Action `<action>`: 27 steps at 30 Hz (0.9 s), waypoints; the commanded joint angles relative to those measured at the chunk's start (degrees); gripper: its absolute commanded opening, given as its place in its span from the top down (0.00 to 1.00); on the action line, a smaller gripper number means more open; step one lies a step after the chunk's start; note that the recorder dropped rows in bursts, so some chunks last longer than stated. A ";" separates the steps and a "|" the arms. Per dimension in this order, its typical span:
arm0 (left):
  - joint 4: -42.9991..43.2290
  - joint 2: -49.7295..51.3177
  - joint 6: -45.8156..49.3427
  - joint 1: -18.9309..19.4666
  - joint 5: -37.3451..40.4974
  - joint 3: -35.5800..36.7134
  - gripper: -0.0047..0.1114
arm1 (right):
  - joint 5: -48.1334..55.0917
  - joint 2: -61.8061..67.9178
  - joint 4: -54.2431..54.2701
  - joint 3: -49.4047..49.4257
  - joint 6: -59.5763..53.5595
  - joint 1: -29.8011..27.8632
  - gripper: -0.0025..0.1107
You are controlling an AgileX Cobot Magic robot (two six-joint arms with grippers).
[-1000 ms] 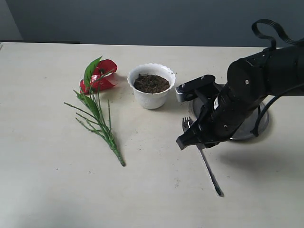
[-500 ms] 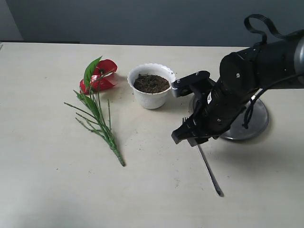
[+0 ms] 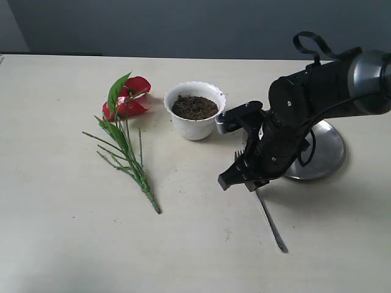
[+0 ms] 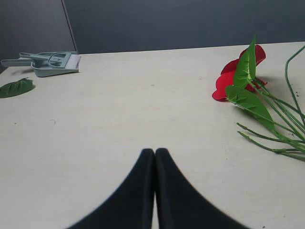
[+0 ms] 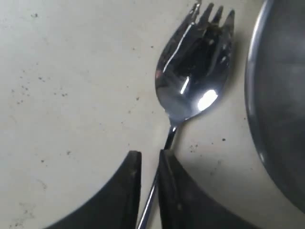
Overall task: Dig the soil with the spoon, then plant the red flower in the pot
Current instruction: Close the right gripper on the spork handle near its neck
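Observation:
The spoon (image 3: 269,221) lies flat on the table, its pronged silver head (image 5: 190,76) beside the steel plate. My right gripper (image 3: 243,181) is low over its neck; in the right wrist view the right gripper (image 5: 150,160) stands narrowly open, with the thin handle running between the fingers, close to one of them. The white scalloped pot (image 3: 194,128) holds dark soil (image 3: 194,107). The red flower (image 3: 131,97) lies left of the pot, stems toward the front. My left gripper (image 4: 155,151) is shut on nothing, above bare table near the flower (image 4: 233,78).
A round steel plate (image 3: 325,152) sits right of the spoon, partly behind my right arm; its rim (image 5: 274,105) fills one side of the right wrist view. A green dustpan with brush (image 4: 52,63) and a loose leaf (image 4: 14,88) lie far off.
My right arm has shifted left and slightly toward the pot, over the spoon's neck. The spoon, pot and flower have not moved.

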 commanded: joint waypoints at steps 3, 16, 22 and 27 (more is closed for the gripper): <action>0.38 -0.37 -0.04 -0.01 -0.34 0.30 0.96 | -0.55 0.13 -1.17 -0.63 -0.09 0.02 0.85; 0.38 -0.37 -0.04 -0.01 -0.34 0.30 0.96 | -2.24 0.23 -3.15 -0.63 1.14 0.02 0.68; 0.38 -0.37 -0.04 -0.01 -0.34 0.30 0.96 | -2.23 3.00 -3.56 -0.63 1.14 0.02 0.68; 0.38 -0.37 -0.04 -0.01 -0.34 0.30 0.96 | -3.02 3.12 -3.56 -0.63 2.45 0.02 0.68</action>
